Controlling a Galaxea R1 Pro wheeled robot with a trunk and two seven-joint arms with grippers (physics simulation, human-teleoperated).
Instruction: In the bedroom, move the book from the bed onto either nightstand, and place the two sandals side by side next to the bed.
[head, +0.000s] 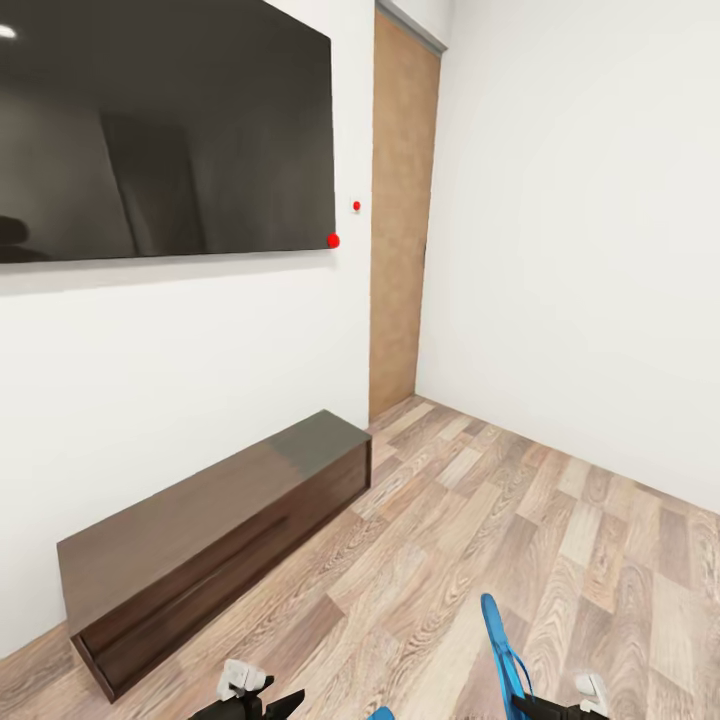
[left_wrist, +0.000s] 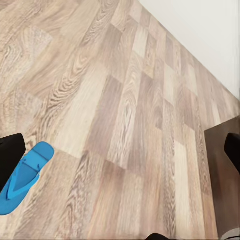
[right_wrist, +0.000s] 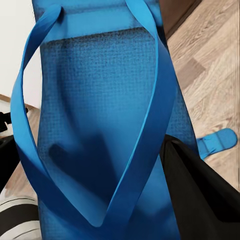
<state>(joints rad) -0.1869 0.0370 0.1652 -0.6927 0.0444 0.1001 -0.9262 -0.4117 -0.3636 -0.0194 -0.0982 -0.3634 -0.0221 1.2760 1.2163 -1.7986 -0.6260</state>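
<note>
One bright blue sandal (right_wrist: 100, 100) stands on end between the fingers of my right gripper (right_wrist: 100, 170), which is shut on it. In the head view this sandal (head: 500, 645) rises from the right gripper (head: 555, 708) at the bottom edge. The other blue sandal (left_wrist: 22, 180) lies flat on the wood floor, and its tip (head: 380, 713) peeks in at the head view's bottom. It also appears as the sandal on the floor (right_wrist: 217, 142) past the held one. My left gripper (left_wrist: 121, 155) hangs open over the floor, nothing between its fingers. The book, bed and nightstands are out of view.
A long low dark-wood cabinet (head: 220, 535) stands against the white wall under a large black wall screen (head: 160, 130). A tan door (head: 403, 210) is in the far corner. Bare plank floor (head: 560, 520) stretches to the right wall.
</note>
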